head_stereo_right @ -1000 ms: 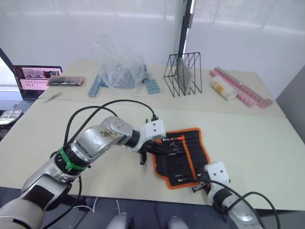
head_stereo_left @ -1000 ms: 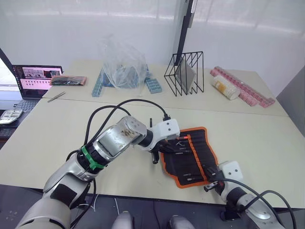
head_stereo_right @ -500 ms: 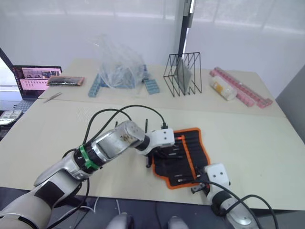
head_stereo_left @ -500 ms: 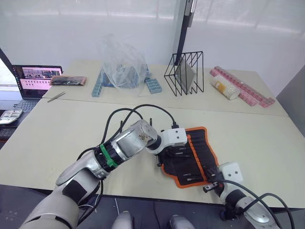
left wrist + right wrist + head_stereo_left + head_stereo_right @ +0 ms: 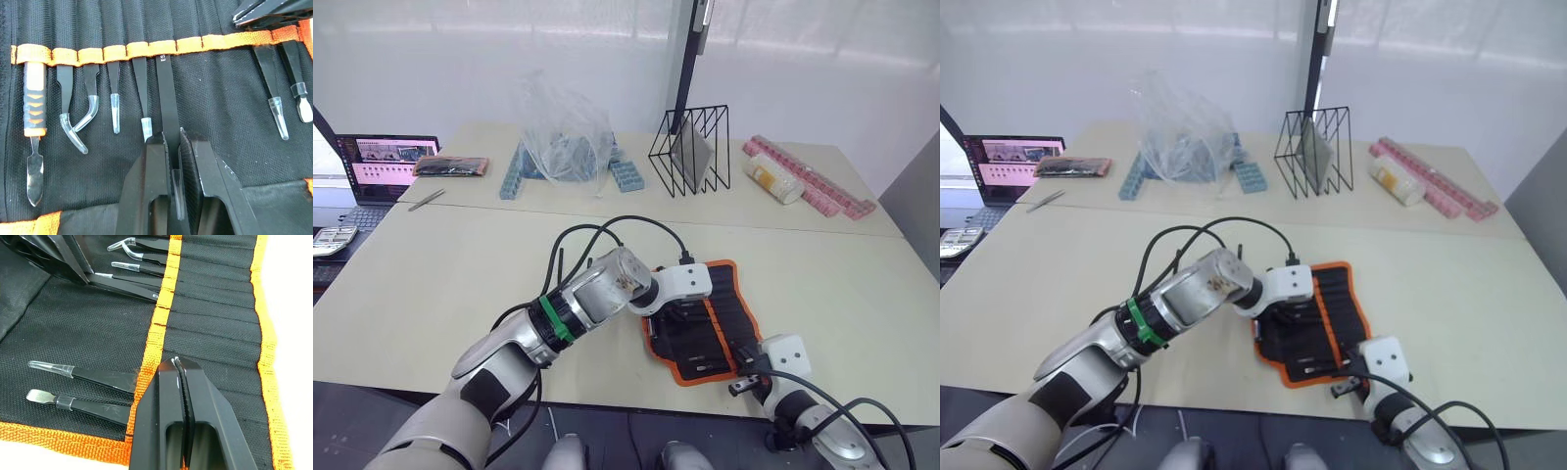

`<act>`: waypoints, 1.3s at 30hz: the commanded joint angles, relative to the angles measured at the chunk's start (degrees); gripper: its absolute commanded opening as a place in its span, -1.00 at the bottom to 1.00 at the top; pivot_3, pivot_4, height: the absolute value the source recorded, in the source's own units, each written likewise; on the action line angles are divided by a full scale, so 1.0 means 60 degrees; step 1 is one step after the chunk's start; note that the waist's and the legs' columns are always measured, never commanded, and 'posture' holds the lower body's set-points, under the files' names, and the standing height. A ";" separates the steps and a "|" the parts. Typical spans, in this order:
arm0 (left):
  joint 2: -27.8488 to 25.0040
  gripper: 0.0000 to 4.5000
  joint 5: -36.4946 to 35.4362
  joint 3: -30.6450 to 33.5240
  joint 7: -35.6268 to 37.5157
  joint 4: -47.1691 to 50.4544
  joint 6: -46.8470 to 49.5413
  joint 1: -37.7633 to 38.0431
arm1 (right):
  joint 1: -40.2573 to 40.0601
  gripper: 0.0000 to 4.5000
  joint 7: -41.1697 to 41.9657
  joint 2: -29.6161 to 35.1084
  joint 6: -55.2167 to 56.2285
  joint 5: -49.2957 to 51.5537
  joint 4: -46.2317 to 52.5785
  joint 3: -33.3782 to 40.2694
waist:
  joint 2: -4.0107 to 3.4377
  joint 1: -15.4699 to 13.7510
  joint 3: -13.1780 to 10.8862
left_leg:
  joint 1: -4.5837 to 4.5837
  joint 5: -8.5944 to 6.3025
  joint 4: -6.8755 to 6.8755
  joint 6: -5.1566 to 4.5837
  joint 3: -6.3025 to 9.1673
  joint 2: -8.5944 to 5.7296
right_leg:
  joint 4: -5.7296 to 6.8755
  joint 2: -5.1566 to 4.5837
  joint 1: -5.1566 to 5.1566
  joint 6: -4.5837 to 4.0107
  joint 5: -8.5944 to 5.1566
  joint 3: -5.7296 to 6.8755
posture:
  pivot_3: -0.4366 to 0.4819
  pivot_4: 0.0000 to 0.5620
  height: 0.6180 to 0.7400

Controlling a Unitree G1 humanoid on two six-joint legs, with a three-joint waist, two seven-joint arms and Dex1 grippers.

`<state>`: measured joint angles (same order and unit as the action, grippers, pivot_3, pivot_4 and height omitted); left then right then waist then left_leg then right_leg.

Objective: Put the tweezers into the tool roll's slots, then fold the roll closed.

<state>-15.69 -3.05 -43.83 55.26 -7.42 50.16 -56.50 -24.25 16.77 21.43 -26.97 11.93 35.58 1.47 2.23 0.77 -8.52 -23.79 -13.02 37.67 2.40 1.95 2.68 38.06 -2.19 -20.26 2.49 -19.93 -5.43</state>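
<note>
- Tweezers [image 5: 168,103]: your left gripper [image 5: 172,147] clamps one black pair between its fingers, and the far end of this pair sits under the orange strip [image 5: 146,48], in one of the slots [image 5: 166,29].
- You see other tools already in the neighbouring slots, their clear-capped tips lying on the black fabric.
- Your right gripper [image 5: 182,377] has its fingers pressed together, holding nothing, over the tool roll [image 5: 705,323] near its orange edge.
- You have the tool roll open and flat on the table [image 5: 431,274], near the front edge.
</note>
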 commanded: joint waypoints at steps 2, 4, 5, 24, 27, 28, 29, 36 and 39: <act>0.0025 -0.98 0.0178 0.0233 0.0153 0.0140 -0.0127 -0.0288 | -0.0494 -1.00 0.0177 -0.0011 -0.0549 -0.0031 -0.0563 -0.0510 | 0.0000 0.0000 0.0000 | 0.0000 0.0000 0.0000 0.0000 0.0000 0.0000 | 0.0001 0.0000 0.0000 0.0000 0.0000 0.0000 | -0.05 -0.47 0.42; 0.0058 -0.98 0.0217 0.0255 0.0171 0.0123 -0.0130 -0.0286 | -0.0473 -1.00 0.0180 -0.0022 -0.0534 -0.0033 -0.0595 -0.0522 | 0.0000 0.0000 0.0000 | 0.0000 0.0000 0.0000 0.0000 0.0000 0.0000 | 0.0002 0.0000 0.0000 0.0000 0.0000 0.0000 | -0.05 -0.47 0.42; 0.0092 -0.98 0.0243 0.0254 0.0170 0.0090 -0.0149 -0.0288 | -0.0468 -1.00 0.0179 -0.0030 -0.0525 -0.0035 -0.0603 -0.0536 | 0.0000 0.0000 0.0000 | 0.0000 0.0000 0.0000 0.0000 0.0000 0.0000 | 0.0003 0.0000 0.0000 0.0000 0.0000 0.0000 | -0.05 -0.47 0.42; 0.2468 -0.98 0.1218 0.0447 -0.0643 -0.3456 -0.2751 -0.0552 | -0.0454 -1.00 0.0248 0.0004 -0.0660 -0.0165 -0.0596 -0.0844 | 0.0004 -0.0005 0.0006 | 0.0005 0.0001 0.0012 -0.0002 0.0001 -0.0001 | 0.0006 0.0002 0.0013 0.0000 0.0000 0.0001 | -0.05 -0.47 0.42; 0.2506 -0.98 0.1366 0.0567 -0.0578 -0.3591 -0.2887 -0.0511 | -0.0466 -1.00 0.0250 0.0015 -0.0671 -0.0160 -0.0570 -0.0836 | 0.0009 -0.0015 0.0010 | 0.0009 0.0005 0.0024 -0.0007 0.0001 -0.0003 | 0.0007 0.0002 0.0023 0.0000 0.0001 0.0000 | -0.05 -0.47 0.42; 0.2505 -0.98 0.1396 0.0606 -0.0552 -0.3592 -0.2901 -0.0501 | -0.0472 -1.00 0.0255 0.0017 -0.0671 -0.0162 -0.0569 -0.0824 | 0.0010 -0.0014 0.0010 | 0.0010 0.0007 0.0028 -0.0011 0.0001 -0.0005 | 0.0009 0.0001 0.0026 0.0001 0.0001 0.0000 | -0.05 -0.47 0.42; 0.2483 -0.98 0.1426 0.0631 -0.0516 -0.3571 -0.2907 -0.0488 | -0.0474 -1.00 0.0261 0.0016 -0.0669 -0.0166 -0.0569 -0.0815 | 0.0009 -0.0011 0.0010 | 0.0010 0.0010 0.0029 -0.0015 0.0001 -0.0006 | 0.0010 0.0001 0.0026 0.0003 0.0003 -0.0001 | -0.05 -0.47 0.42; 0.2033 -0.31 0.1505 0.0790 -0.0262 -0.2987 -0.2828 -0.0476 | -0.0393 -1.00 0.0233 -0.0007 -0.0699 -0.0193 -0.0616 -0.0852 | 0.0008 -0.0003 0.0011 | 0.0011 0.0013 0.0029 -0.0019 0.0001 -0.0007 | 0.0019 0.0001 0.0025 0.0003 0.0004 -0.0002 | -0.05 -0.47 0.42; 0.1590 0.10 0.1518 0.0918 -0.0052 -0.2297 -0.2628 -0.0555 | -0.0300 -1.00 0.0235 0.0000 -0.0700 -0.0211 -0.0680 -0.0860 | 0.0005 0.0052 0.0012 | 0.0011 0.0013 0.0029 -0.0019 0.0001 -0.0006 | 0.0027 0.0002 0.0020 0.0003 0.0004 -0.0003 | -0.05 -0.47 0.42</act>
<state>-4.88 4.79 -41.02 55.09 -24.27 33.96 -58.29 -24.01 16.78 21.31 -26.95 10.88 35.68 0.21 2.26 1.08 -8.45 -23.71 -12.95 37.84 2.29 1.95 2.65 38.25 -2.17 -20.15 2.51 -19.90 -5.46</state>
